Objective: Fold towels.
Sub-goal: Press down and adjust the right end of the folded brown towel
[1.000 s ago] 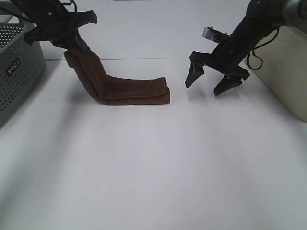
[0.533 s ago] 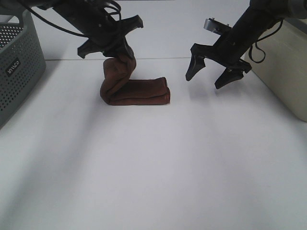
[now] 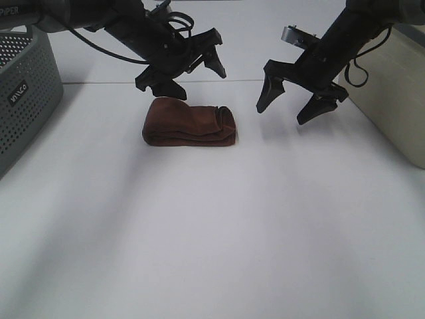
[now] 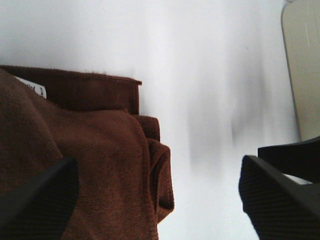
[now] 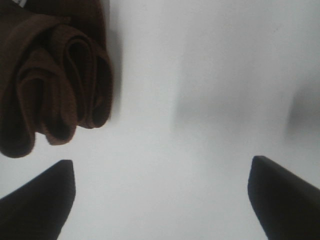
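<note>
The dark reddish-brown towel (image 3: 189, 126) lies folded in a compact bundle on the white table, left of the middle. My left gripper (image 3: 192, 76) is open and empty, hovering just above and behind the towel without touching it. In the left wrist view the towel (image 4: 90, 150) fills the space beneath the open gripper (image 4: 155, 205), with its white tag (image 4: 32, 89) showing. My right gripper (image 3: 284, 111) is open and empty, apart from the towel to its left. The right wrist view shows the towel's layered folded end (image 5: 50, 75) ahead of the open gripper (image 5: 160, 200).
A grey perforated basket (image 3: 23, 100) stands at the left edge of the table. A beige container (image 3: 398, 93) stands at the right edge; it also shows in the left wrist view (image 4: 302, 65).
My left gripper carried the raised towel end to the right over the rest, let it go and opened. The towel now lies flat and folded. The right arm barely moved.
</note>
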Controlling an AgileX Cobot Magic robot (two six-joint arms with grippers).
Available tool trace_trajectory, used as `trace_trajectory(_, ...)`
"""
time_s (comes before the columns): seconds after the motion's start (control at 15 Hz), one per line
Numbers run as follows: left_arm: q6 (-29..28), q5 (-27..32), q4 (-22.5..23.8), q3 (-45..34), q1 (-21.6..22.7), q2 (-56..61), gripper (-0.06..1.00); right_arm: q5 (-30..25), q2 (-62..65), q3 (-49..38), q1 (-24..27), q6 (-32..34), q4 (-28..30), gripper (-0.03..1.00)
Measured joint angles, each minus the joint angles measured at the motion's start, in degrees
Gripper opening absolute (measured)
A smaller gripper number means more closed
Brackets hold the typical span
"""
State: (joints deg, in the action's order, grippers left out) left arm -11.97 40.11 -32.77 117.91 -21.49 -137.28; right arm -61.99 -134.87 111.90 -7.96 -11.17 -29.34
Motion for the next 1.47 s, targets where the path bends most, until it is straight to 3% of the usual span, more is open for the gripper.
trace_trajectory(0.13, 1.6, -1.6, 0.4, 0.0, 0.17, 0.97, 0.86, -2.46, 0.0, 2.69, 0.0, 0.0, -3.44, 0.87)
trace_trajectory(0.27, 4.53, -2.35, 2.64, 0.0, 1.43, 2.98, 0.86, -4.53, 0.4, 4.35, -0.11, -0.92, -10.71, 0.87)
trace_trajectory(0.47, 4.93, -2.52, 8.08, 0.0, 5.73, 6.02, 0.86, -5.16, 0.4, 4.64, -2.86, -6.3, -21.94, 0.87)
trace_trajectory(0.73, 4.93, -0.52, 8.94, 0.17, 10.31, 6.42, 0.86, -3.55, -2.75, 4.81, -7.91, -15.3, -40.51, 0.87)
trace_trajectory(0.87, 4.93, 1.09, 9.05, 0.17, 11.06, 6.42, 0.86, -3.38, -7.16, 4.81, -8.19, -18.11, -46.41, 0.87)
trace_trajectory(1.13, 4.93, 2.35, 9.05, 0.17, 11.06, 6.42, 0.86, -0.74, -12.83, 4.81, -6.99, -18.45, -47.1, 0.87)
trace_trajectory(1.47, 4.93, 2.64, 9.05, 0.23, 11.06, 6.42, 0.86, 0.74, -13.24, 4.81, -3.61, -18.45, -40.91, 0.86)
